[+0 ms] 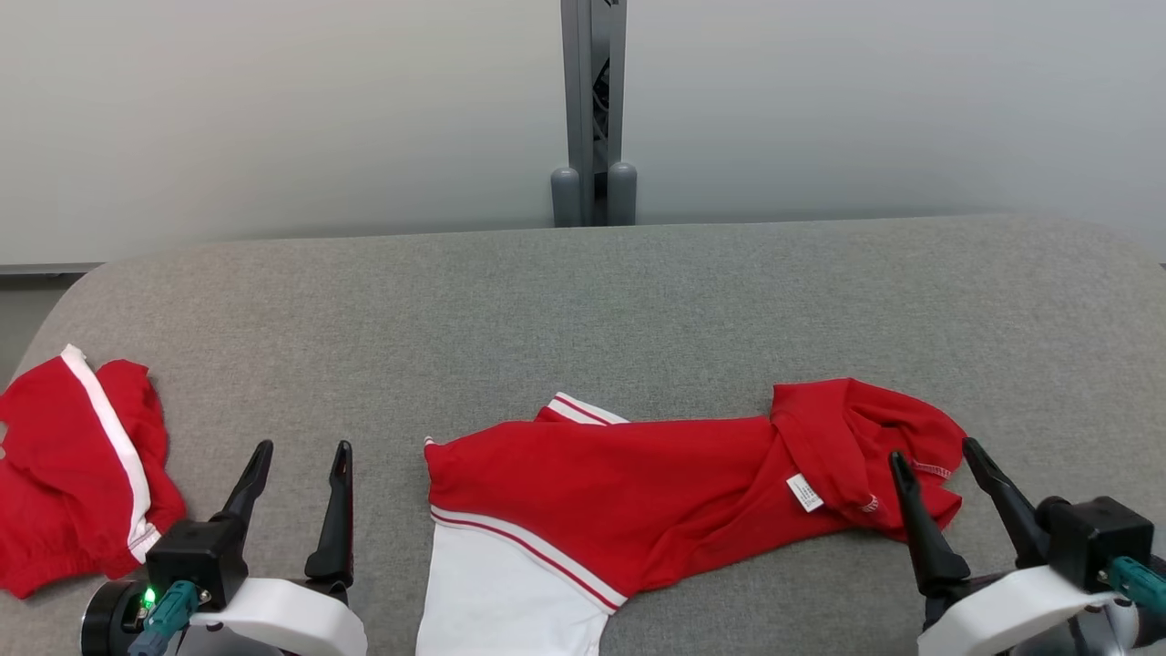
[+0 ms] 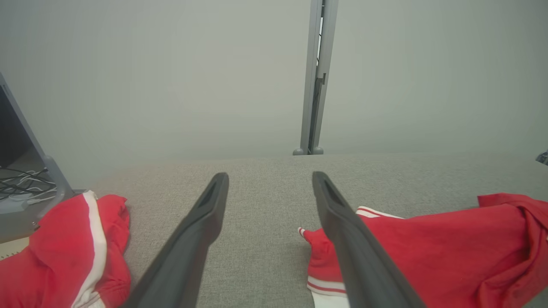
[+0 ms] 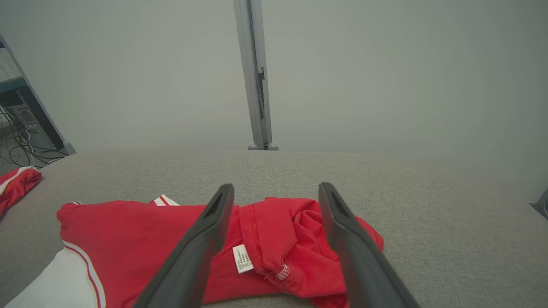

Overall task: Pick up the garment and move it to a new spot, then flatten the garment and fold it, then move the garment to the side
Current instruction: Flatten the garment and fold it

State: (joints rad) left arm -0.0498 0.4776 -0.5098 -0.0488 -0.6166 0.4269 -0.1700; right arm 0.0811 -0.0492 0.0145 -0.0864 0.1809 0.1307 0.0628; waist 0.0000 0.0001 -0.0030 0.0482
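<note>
A red garment with white panels and striped trim lies crumpled across the near middle of the grey table, its white care label facing up. The same garment spreads under the right wrist camera and reaches into the right side of the left wrist view as red cloth. My right gripper stands open just over the garment's bunched right end, touching nothing. My left gripper is open over bare table, left of the garment's left edge.
A second red garment with a white stripe lies bunched at the table's left edge, also visible as a red heap. A grey post stands behind the table's far edge. Cables lie off the table's left.
</note>
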